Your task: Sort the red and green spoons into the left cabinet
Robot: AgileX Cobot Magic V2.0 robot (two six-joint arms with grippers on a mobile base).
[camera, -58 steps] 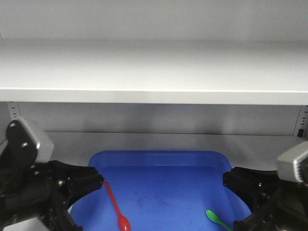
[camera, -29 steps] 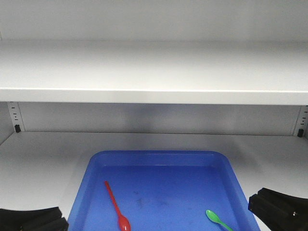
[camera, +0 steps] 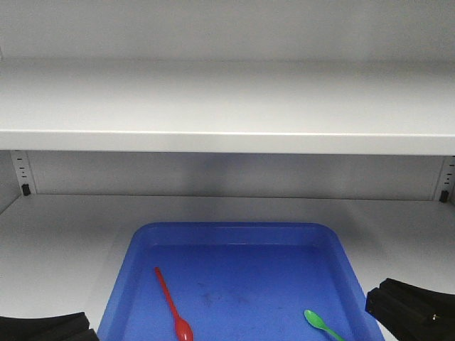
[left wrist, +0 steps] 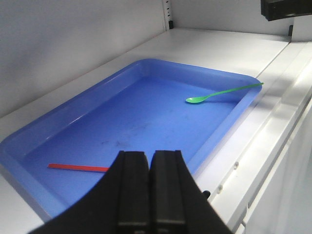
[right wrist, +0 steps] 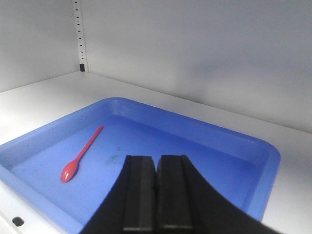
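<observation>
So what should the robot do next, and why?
Probably just draw both arms back. The thin red plastic spoon and thin green plastic spoon already lie in the big blue rectangular tray, and the left end effector and right end effector are shut, holding nothing.

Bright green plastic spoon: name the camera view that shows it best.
The left wrist view: the bright green plastic spoon shows whole, bowl to handle tip, with its handle end on the blue rectangular tray rim. The front view catches only its bowl and part of the handle at the bottom edge. The right wrist view misses it.
</observation>
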